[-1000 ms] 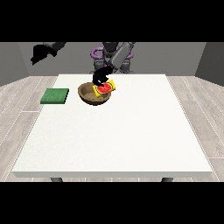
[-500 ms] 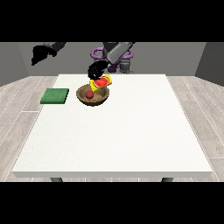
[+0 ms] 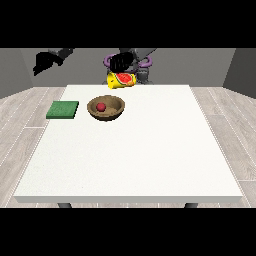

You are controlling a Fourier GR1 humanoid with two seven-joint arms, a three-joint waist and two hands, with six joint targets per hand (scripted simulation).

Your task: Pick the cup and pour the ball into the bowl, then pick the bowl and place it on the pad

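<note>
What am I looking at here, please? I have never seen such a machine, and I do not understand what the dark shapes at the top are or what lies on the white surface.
This is a humanoid robot standing behind a large white table. The camera stands across the table and faces it, so the robot looks small at the top and reaches towards you. The dark shapes are its two black hands. The hand near the middle holds a yellow cup, tipped on its side, in the air above the table's far edge. The hand at the view's left is raised in the air and holds nothing. On the table stands a brown bowl with a small red ball inside. Beside the bowl, apart from it, lies a flat green pad.
</note>
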